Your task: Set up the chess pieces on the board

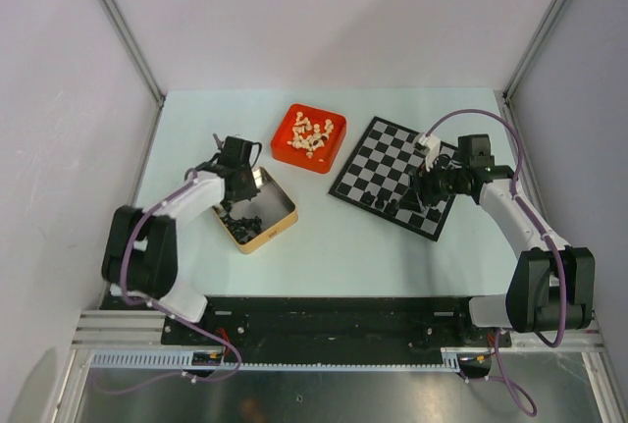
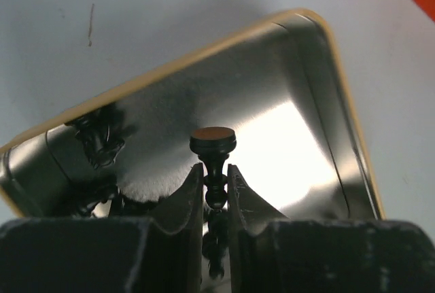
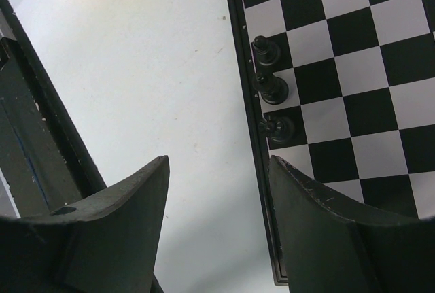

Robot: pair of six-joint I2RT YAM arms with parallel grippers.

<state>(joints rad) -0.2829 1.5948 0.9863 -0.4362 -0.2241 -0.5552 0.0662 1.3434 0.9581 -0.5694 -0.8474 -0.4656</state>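
Observation:
My left gripper (image 2: 215, 184) is shut on the stem of a black chess piece (image 2: 213, 134), which is held upside down with its brown felt base facing the camera. It hangs inside a gold-rimmed metal tin (image 2: 204, 49) where other black pieces (image 2: 99, 141) lie. From above, the left gripper (image 1: 239, 190) sits over that tin (image 1: 285, 223). The board (image 1: 397, 163) lies at the right, with three black pieces (image 3: 272, 88) standing along its near-left edge. My right gripper (image 3: 219, 170) hovers open and empty over that board edge (image 3: 255, 170).
A red tray (image 1: 332, 148) holding several cream pieces (image 1: 310, 134) sits between the tin and the board. Grey walls with metal posts close in the pale table (image 1: 196, 129) on three sides. A black rail (image 3: 41, 116) runs along the table's near edge.

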